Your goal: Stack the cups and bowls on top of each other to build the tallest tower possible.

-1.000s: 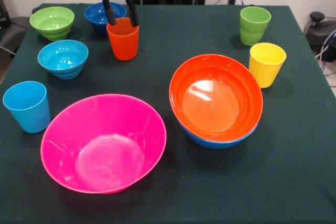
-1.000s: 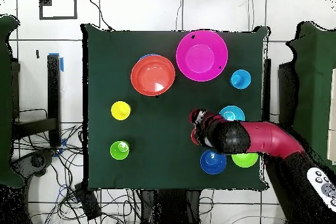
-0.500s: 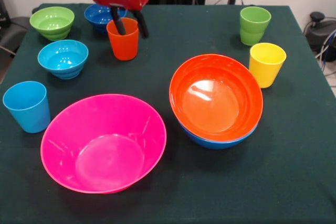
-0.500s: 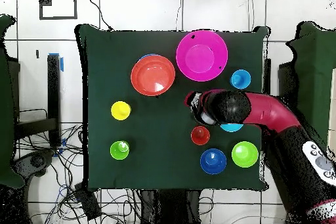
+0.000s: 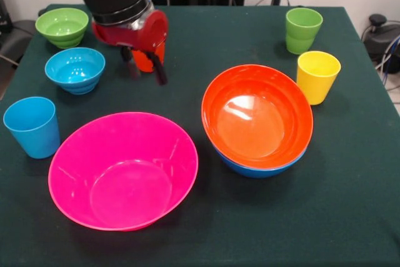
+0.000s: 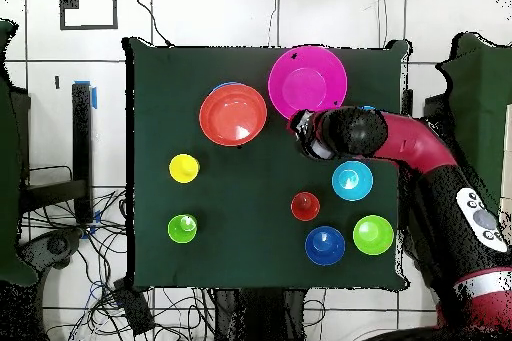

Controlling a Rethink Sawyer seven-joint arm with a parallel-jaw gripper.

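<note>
Hanging low over the table (image 5: 200,35), the tool (image 5: 147,76) has its two dark fingers apart w/ nothing between them. The orange cup (image 5: 144,62) stands just behind it in the front view, free on the table, mostly hidden by the red wrist.

What matters now is where the pink bowl (image 5: 123,170) lies from the tool. In the front view the bowl sits right below the tool, in the lower left of the frame, mouth up & empty. In the overhead view the tool (image 6: 299,127) is just beside the bowl's lower rim, and the pink bowl (image 6: 307,82) is straight above it in the frame. So the bowl is the closest big thing to the tool, prob. the next one to grab, by the rim edge nearest the tool.

The tower so far is only two bowls: the orange bowl (image 5: 256,117) sits inside the blue bowl (image 5: 262,168), right of centre in the front view. In the overhead view that pair (image 6: 233,115) is to the left of the tool, near the pink bowl but not touching it. The pink bowl is wider than both, so it may sit wobbly on top.

Other cups & small bowls stand apart:
- the light blue cup (image 5: 31,126) far left
- the yellow cup (image 5: 317,76) & green cup (image 5: 303,29) at right
- the light blue small bowl (image 5: 75,70) & green small bowl (image 5: 62,26) upper left
</note>
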